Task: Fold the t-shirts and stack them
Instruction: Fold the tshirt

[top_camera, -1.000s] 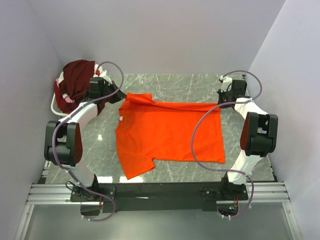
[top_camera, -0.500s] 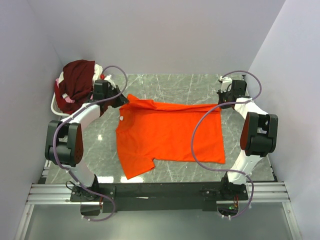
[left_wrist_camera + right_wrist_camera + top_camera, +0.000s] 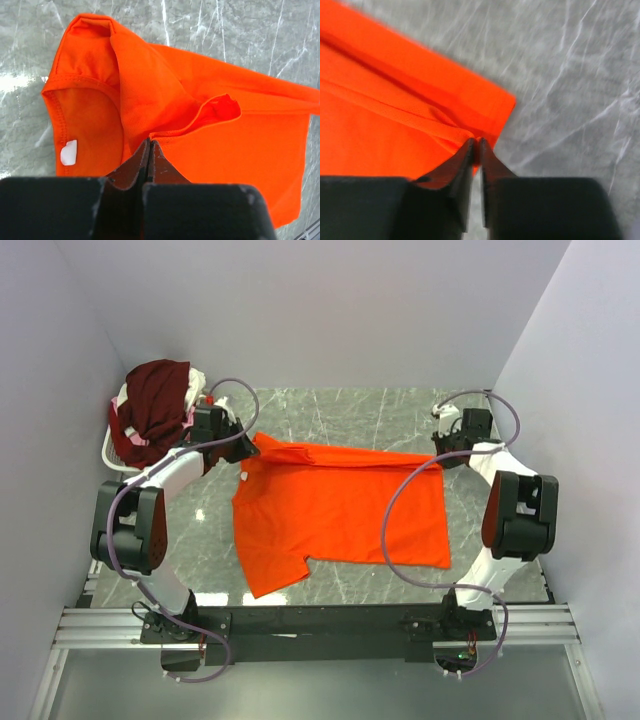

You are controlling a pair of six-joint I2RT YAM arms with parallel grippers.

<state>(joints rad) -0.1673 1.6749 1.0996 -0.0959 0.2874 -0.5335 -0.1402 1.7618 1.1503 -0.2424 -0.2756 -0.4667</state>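
Your left gripper [image 3: 149,150] is clamped tight, jaws pressed together, on the orange t-shirt [image 3: 330,510]. The pinch sits on a raised fold at the far shoulder, just beside the collar [image 3: 75,82]. Cloth bunches up from the tips into a small curled ridge there.

Your right gripper [image 3: 475,145] has its tips at the shirt's far right corner, right on the doubled hem. The jaws are nearly together, with a thin slit showing between them. A ridge of cloth runs up to the tips, but you can't tell whether any of it is pinched. That wrist view is a bit blurred.

The shirt lies on the marble table [image 3: 380,410] between the two arms, collar end to your left and hem to your right. Its far edge is turned over onto the body in a narrow strip running from one gripper to the other. The rest is spread flat, with a few shallow creases. The near sleeve [image 3: 268,575] sticks out toward the arm bases.

The shirt is plain bright orange, with no print. There is neat stitching round the neck and a small white label [image 3: 68,152] just inside the collar.

At the far left corner, beside the left arm, the white wire basket [image 3: 112,448] holds a heap of clothes. A maroon t-shirt [image 3: 155,400] is draped on top, with pink and white cloth showing under it. The heap is apart from the orange shirt.
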